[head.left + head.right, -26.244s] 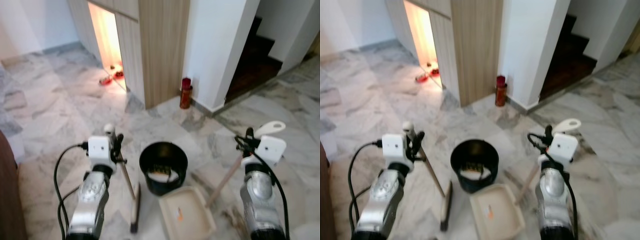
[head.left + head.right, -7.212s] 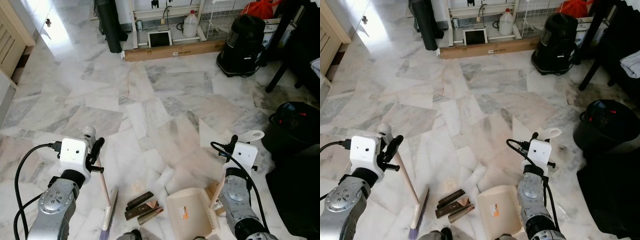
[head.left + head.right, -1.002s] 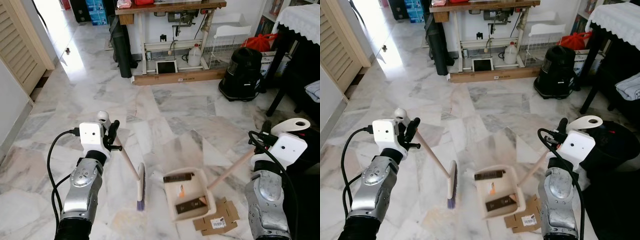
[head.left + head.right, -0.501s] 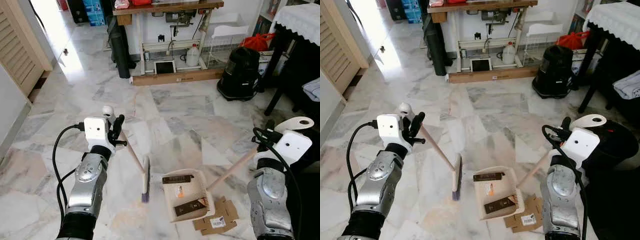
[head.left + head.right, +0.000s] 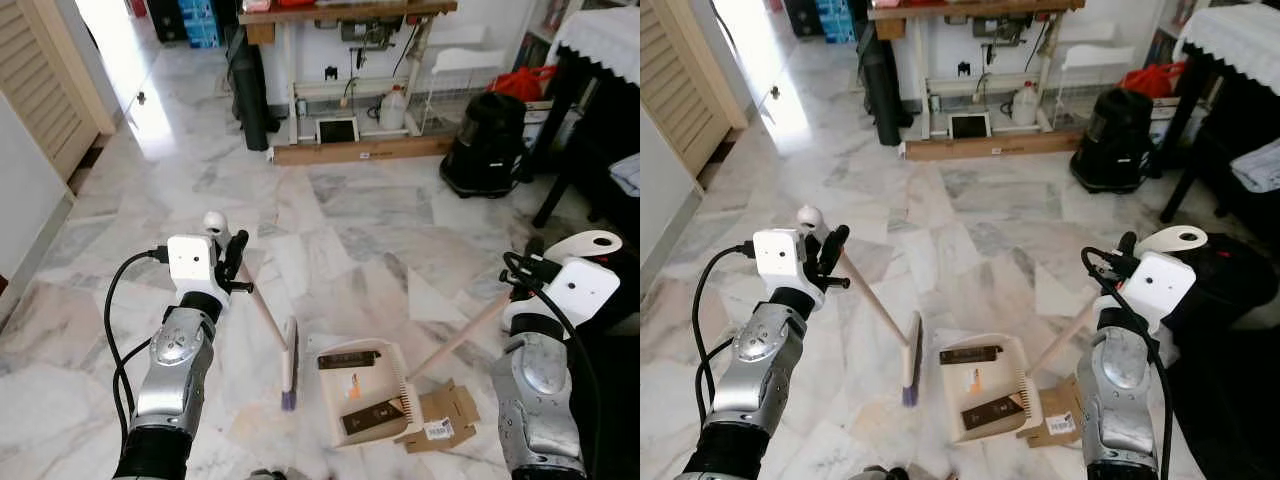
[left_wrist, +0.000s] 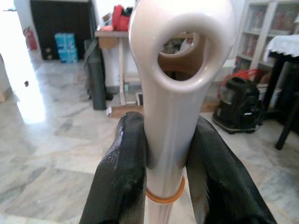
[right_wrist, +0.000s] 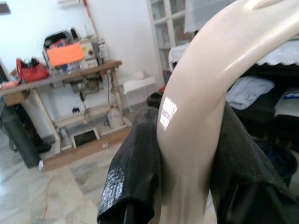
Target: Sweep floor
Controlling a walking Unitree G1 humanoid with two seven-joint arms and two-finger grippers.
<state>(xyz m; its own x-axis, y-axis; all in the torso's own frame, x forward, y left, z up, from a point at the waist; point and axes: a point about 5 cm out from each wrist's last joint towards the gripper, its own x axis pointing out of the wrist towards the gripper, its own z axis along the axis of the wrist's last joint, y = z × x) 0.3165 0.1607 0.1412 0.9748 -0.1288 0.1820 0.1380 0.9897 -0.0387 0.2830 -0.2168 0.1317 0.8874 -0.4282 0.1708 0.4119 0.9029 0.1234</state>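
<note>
While the left claw (image 5: 232, 262) pinches the broom (image 5: 287, 360) handle, the right claw (image 7: 187, 158) clamps the dustpan (image 5: 362, 392) handle; the pan sits on the marble floor (image 5: 370, 215) just right of the bristles, its long handle slanting up toward the right arm.

- Left pincer (image 5: 232, 262), on a raised, forward-reaching silver arm, has both black fingers (image 6: 122, 177) clamped on the broom handle (image 6: 170, 116).
- Right pincer (image 5: 1122, 262), raised alike, grips the dustpan handle (image 7: 201, 126).
</note>
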